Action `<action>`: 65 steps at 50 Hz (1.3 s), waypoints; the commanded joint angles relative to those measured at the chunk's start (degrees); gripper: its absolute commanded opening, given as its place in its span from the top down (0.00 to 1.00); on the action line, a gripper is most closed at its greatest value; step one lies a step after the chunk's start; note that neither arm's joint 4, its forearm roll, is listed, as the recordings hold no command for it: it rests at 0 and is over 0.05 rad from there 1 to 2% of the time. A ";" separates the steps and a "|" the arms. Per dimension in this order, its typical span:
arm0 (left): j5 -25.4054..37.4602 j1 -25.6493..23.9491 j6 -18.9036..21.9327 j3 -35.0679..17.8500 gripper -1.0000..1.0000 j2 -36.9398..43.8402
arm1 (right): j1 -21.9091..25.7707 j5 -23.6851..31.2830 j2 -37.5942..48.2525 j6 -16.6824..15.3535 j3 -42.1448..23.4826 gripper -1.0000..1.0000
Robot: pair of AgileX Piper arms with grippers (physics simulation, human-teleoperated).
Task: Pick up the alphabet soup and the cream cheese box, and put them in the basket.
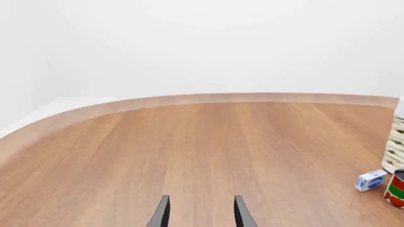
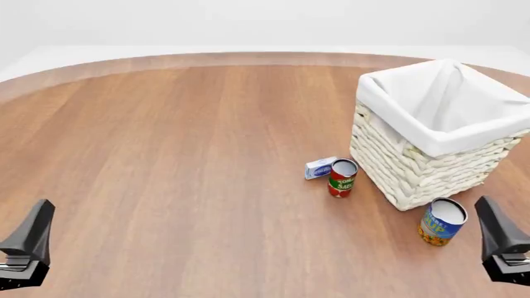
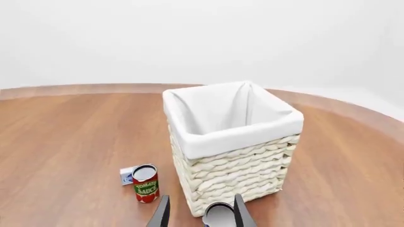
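The basket (image 2: 431, 133) stands on the table (image 2: 182, 155), its white lining folded over the rim; the soup (image 2: 441, 221) sits just beside its near corner, the cream cheese box (image 2: 319, 167) near its left side, touching a tomato sauce can (image 2: 342, 178). Both grippers (left (image 1: 200, 213), right (image 3: 200, 213)) hang with fingers parted, holding nothing; the right one is near the soup, the left well apart from the basket.

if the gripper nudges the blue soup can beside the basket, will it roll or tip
The short blue-labelled alphabet soup can stands upright on the wooden table, so it probably slides rather than rolls. Squat, likely rigid metal; a high push might tip it, then it would roll.
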 commanded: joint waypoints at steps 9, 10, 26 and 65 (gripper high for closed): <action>0.00 0.00 0.00 0.00 0.00 0.00 | 5.11 1.59 11.75 -2.87 -8.58 0.00; 0.00 0.00 0.00 0.00 0.00 0.00 | 5.04 1.69 11.90 -3.26 -8.95 0.00; 0.00 0.00 0.00 0.00 0.00 0.00 | 8.58 2.77 20.20 -6.52 -14.38 0.00; 0.00 0.00 0.00 0.00 0.00 0.00 | 15.70 9.79 36.19 -12.70 -31.27 0.00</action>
